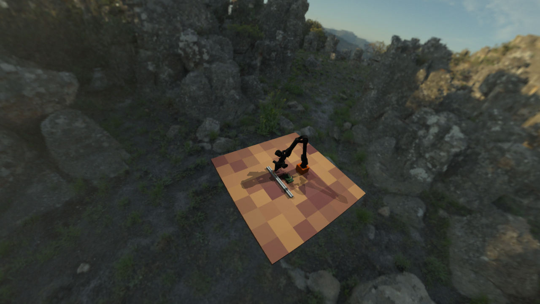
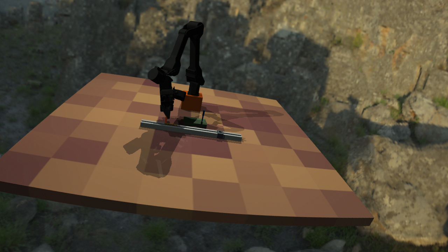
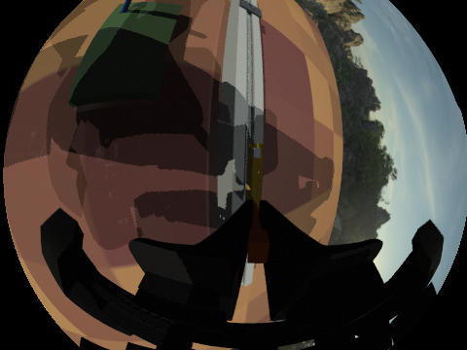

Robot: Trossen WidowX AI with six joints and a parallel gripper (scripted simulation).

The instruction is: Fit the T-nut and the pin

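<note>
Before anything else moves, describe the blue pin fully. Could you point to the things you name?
The blue pin (image 2: 203, 116) (image 3: 125, 6) is a slim, plain, dark-blue rod; its material can't be told. It stands nearly upright, leaning slightly, with its lower end at the green tray (image 2: 191, 121) (image 3: 146, 29), near one end of it. Its upper part rises free, and the jaws are away from it. The wrist view cuts off its top, and which end is round is too small to tell.

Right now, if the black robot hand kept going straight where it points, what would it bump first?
Probably the grey aluminum rail, met first by the brass T-nut the hand holds; they may already touch.
</note>
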